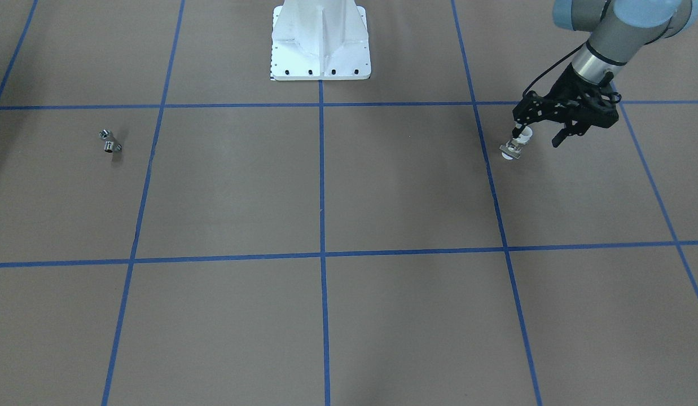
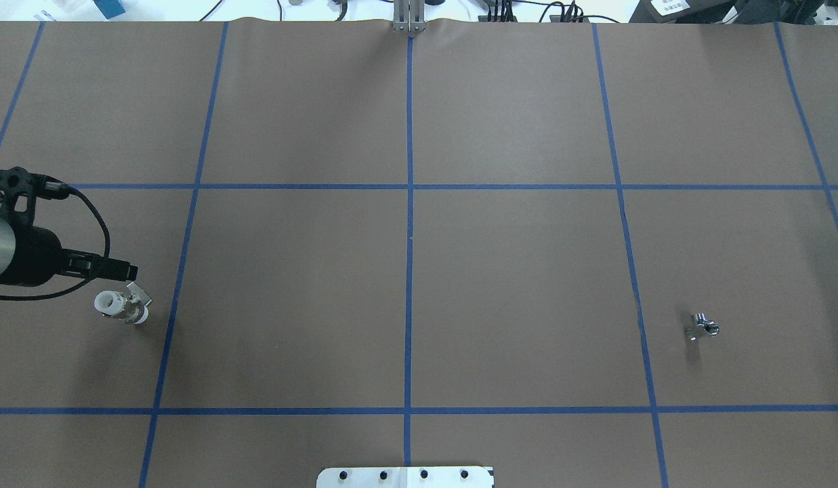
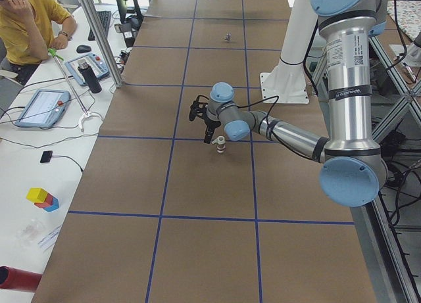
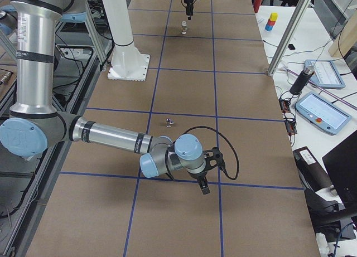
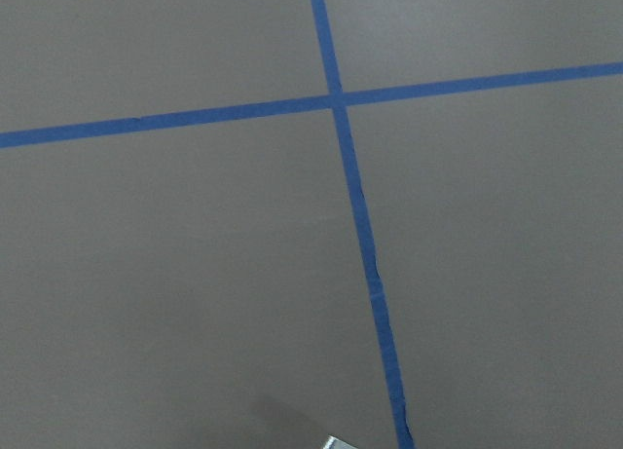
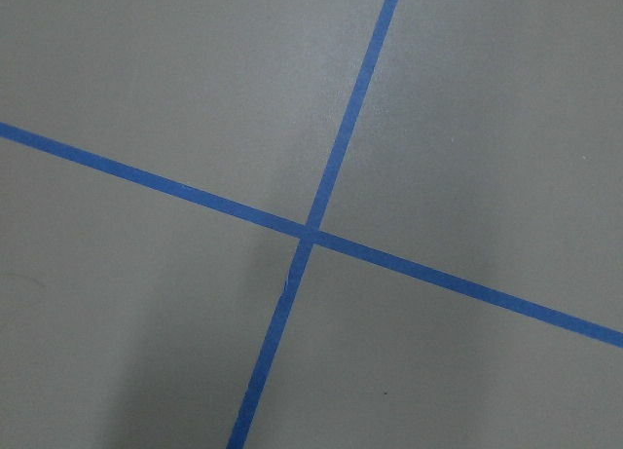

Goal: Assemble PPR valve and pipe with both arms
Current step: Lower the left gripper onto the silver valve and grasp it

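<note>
The PPR valve (image 1: 515,145) stands on the brown table near the robot's left end, with white ends and a flat tab handle; it also shows in the overhead view (image 2: 122,306). My left gripper (image 1: 538,138) is open and hovers low right beside it, one fingertip (image 1: 517,133) close against the valve's upper white end. The pipe (image 1: 110,141), a small shiny silver fitting, lies alone at the other end of the table (image 2: 702,327). My right gripper (image 4: 204,185) shows only in the exterior left and right views, apart from the pipe (image 4: 168,122); I cannot tell whether it is open.
The white pedestal base (image 1: 320,42) stands at the robot's edge of the table. Blue tape lines (image 2: 410,237) cross the brown surface. An operator (image 3: 26,27) sits at a side desk with tablets beyond the table's far edge.
</note>
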